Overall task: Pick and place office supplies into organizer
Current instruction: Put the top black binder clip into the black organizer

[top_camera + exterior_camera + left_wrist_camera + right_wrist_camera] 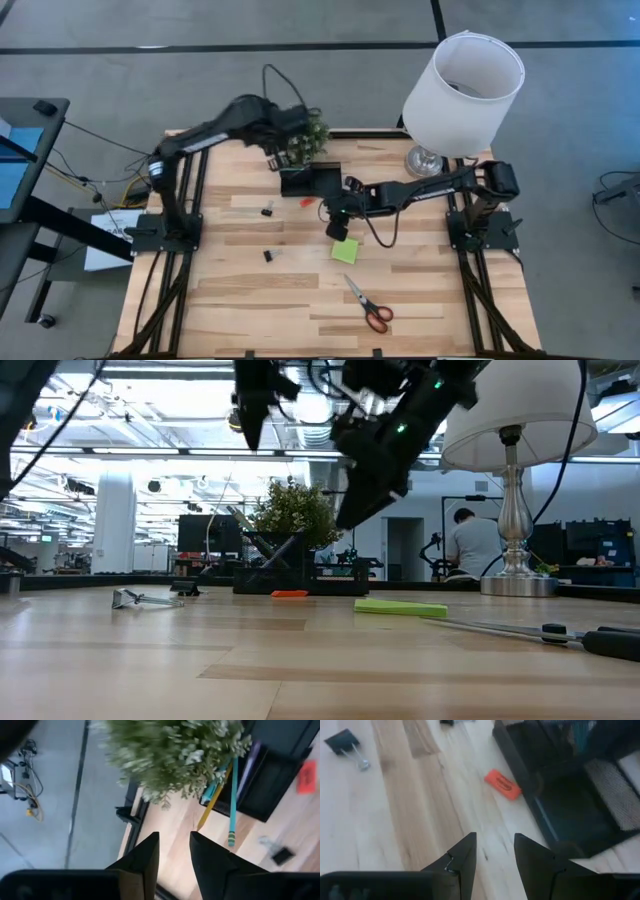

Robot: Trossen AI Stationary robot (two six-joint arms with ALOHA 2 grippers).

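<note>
Overhead, the left gripper [272, 160] hung by the green potted plant [308, 140] at the far edge of the light wooden bench [250, 300], fingers [145, 857] a narrow gap apart w/ nothing between. The small black rectangular desk organizer [310, 180] sat just in front of the plant; a teal pen [233, 805] and yellow pencil [214, 800] leaned in it. The right gripper [338, 228] hovered near the organizer, over the bench, fingers [462, 857] slightly apart, empty. Small red piece [503, 784] lay just beside the organizer. Lime-green sticky-note square [345, 250] was close to the right gripper; red-handled scissors [368, 305] lay nearer the front. Two black binder clips [268, 210] sat apart, left of centre. White-shaded lamp [462, 80] stood at the far right.
</note>
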